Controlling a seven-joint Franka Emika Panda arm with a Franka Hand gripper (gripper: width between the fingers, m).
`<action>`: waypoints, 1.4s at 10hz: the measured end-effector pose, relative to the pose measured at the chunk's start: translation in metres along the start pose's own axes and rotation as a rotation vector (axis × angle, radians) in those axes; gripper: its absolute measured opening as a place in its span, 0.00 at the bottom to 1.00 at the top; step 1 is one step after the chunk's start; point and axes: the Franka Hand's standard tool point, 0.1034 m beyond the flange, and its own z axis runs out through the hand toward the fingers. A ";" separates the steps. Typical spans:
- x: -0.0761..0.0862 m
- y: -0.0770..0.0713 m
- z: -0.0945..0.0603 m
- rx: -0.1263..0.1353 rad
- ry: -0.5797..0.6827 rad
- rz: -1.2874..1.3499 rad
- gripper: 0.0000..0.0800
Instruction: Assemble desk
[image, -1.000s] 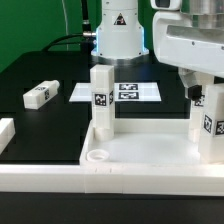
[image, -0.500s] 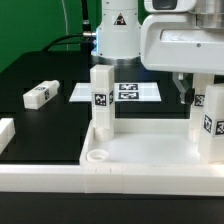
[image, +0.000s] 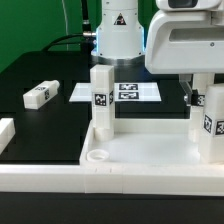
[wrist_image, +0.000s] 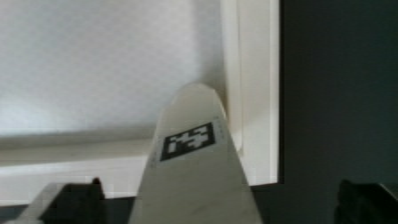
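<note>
The desk top (image: 140, 158) lies upside down, a white tray with a raised rim and a round socket (image: 97, 157) at its near corner. One tagged leg (image: 100, 100) stands upright at its left. Two more legs (image: 207, 122) stand at the exterior view's right. A loose leg (image: 40, 94) lies on the black table. My gripper (image: 198, 94) hangs open over the right legs. In the wrist view a tagged leg (wrist_image: 196, 160) rises between the two dark fingers (wrist_image: 71, 205), with a gap on each side. The tray floor (wrist_image: 89, 60) lies below.
The marker board (image: 125, 92) lies flat behind the desk, before the robot base (image: 118, 35). A long white rail (image: 100, 186) runs along the front and another piece (image: 5, 135) sits at the left edge. Green backdrop stands behind.
The hand has shifted toward the exterior view's right, now over the right legs. The jaws stay wide open. No part has moved.
</note>
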 end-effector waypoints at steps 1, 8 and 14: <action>0.000 0.000 0.000 0.000 0.000 -0.047 0.81; 0.001 0.004 0.000 -0.009 0.001 -0.203 0.36; 0.002 0.004 0.000 0.007 0.003 0.203 0.36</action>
